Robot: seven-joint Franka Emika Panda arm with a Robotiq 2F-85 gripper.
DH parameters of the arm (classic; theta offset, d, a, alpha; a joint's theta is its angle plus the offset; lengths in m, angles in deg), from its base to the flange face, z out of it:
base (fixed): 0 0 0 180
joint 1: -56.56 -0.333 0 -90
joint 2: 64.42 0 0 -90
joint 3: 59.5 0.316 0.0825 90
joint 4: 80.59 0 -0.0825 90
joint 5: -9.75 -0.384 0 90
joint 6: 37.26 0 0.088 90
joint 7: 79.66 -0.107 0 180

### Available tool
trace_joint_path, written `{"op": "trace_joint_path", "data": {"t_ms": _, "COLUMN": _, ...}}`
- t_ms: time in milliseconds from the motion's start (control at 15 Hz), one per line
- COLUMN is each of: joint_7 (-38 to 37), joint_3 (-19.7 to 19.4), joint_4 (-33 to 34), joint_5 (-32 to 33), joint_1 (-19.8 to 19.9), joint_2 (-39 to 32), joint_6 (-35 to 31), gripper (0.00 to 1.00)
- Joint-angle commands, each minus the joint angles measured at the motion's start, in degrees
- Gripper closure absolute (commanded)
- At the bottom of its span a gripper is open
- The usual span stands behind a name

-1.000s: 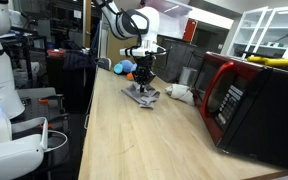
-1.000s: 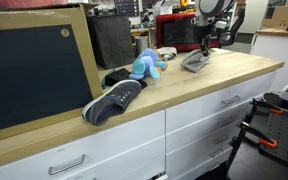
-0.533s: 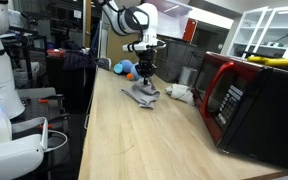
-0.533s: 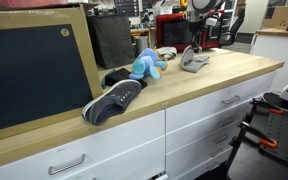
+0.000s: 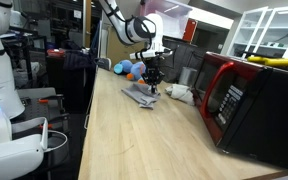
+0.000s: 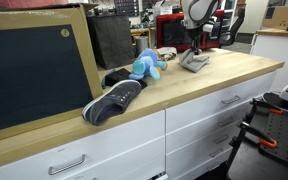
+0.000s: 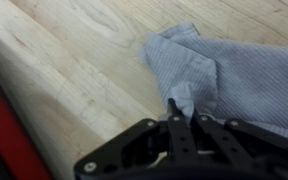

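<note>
A grey cloth (image 7: 239, 75) lies crumpled on the wooden countertop (image 7: 74, 60). My gripper (image 7: 181, 108) is shut on a raised fold at the cloth's edge toward the microwave, and the pinched fabric stands up between the fingertips. In both exterior views the gripper (image 5: 152, 80) (image 6: 194, 50) points straight down over the cloth (image 5: 141, 96) (image 6: 195, 63), which still rests mostly on the counter.
A red microwave (image 5: 239, 95) stands close beside the cloth, with a white crumpled object (image 5: 181, 93) in front of it. A blue plush toy (image 6: 146, 65) and a dark shoe (image 6: 112, 100) lie farther along the counter. A large black board (image 6: 34, 70) leans at the far end.
The gripper has shifted sideways toward the microwave while staying shut, pulling the pinched fold of the cloth with it. The toy and shoe have not moved.
</note>
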Motion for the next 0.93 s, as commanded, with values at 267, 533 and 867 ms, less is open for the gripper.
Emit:
{"op": "trace_joint_path", "data": {"t_ms": 267, "joint_7": 4.4, "joint_3": -1.3, "joint_4": 2.3, "joint_5": 4.4, "joint_1": 0.7, "joint_2": -1.9, "joint_6": 6.3, "gripper": 0.98}}
{"op": "trace_joint_path", "data": {"t_ms": 533, "joint_7": 18.7, "joint_3": 0.4, "joint_4": 0.5, "joint_5": 1.6, "joint_1": 4.5, "joint_2": -0.2, "joint_6": 5.9, "gripper": 0.98}}
{"op": "trace_joint_path", "data": {"t_ms": 867, "joint_7": 30.2, "joint_3": 0.8, "joint_4": 1.7, "joint_5": -1.6, "joint_1": 7.6, "joint_2": -0.9, "joint_6": 7.8, "gripper": 0.98}}
